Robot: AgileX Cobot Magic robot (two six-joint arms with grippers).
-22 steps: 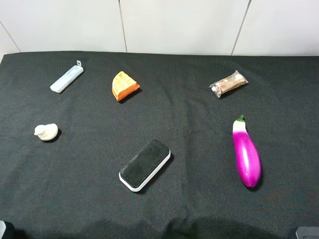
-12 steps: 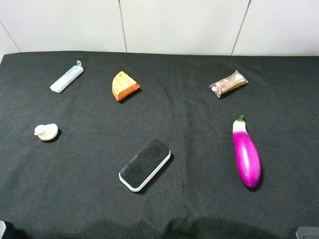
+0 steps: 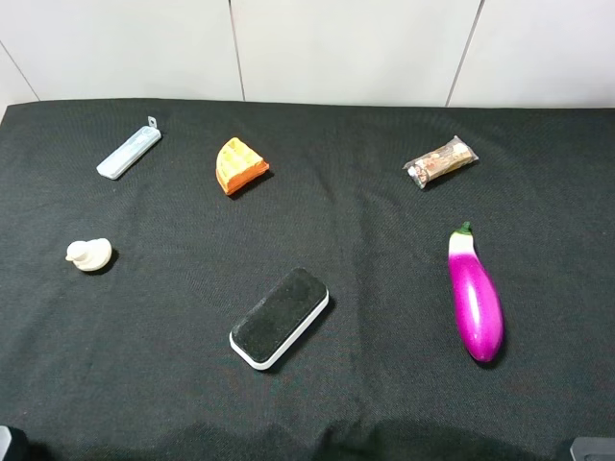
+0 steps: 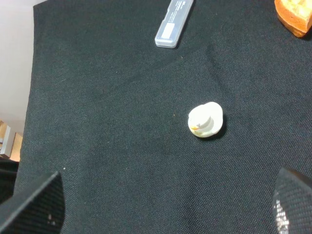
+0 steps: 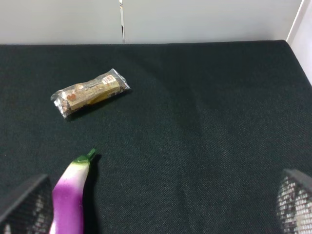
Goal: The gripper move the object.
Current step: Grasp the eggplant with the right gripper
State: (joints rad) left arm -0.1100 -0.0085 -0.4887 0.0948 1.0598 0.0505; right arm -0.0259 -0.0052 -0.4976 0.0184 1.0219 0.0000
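The magenta-purple toy eggplant (image 3: 474,296) lies on the black cloth at the right, its green stem pointing to the back. It also shows in the right wrist view (image 5: 70,202), beside one finger (image 5: 24,204). My right gripper (image 5: 161,209) is open and empty, held above the cloth and apart from the eggplant. My left gripper (image 4: 163,209) is open and empty above the left side, near a small white duck (image 4: 205,119). In the exterior high view only dark bits show at the bottom corners.
An orange wedge (image 3: 239,165), a light blue case (image 3: 129,153) and a wrapped snack bar (image 3: 440,161) lie towards the back. A black-and-white eraser (image 3: 280,317) lies front centre. The white duck (image 3: 89,254) sits at the left.
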